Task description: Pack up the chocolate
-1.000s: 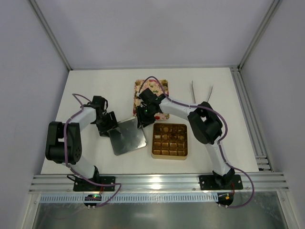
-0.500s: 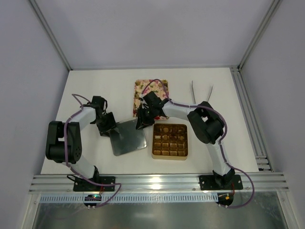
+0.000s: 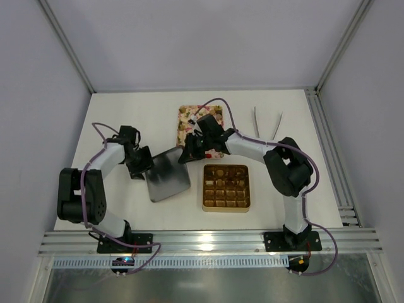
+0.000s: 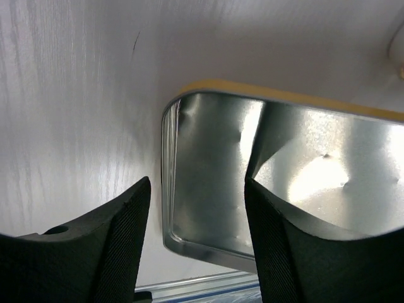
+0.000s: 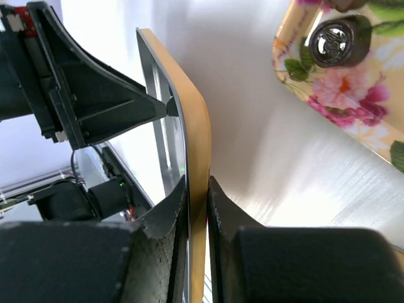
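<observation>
Top external view: both arms reached to the metal lid (image 3: 169, 175) left of centre, just beside the gold grid box (image 3: 226, 207).
The right gripper (image 5: 197, 183) was clamped on the lid's gold rim at its upper right corner. The left gripper (image 4: 196, 189) stood with its fingers apart astride the lid's opposite corner, with no firm grip visible. The chocolate (image 5: 334, 41) lay on the floral tray (image 3: 211, 117) at upper centre, and one dark round piece showed at the upper right of the right wrist view.
</observation>
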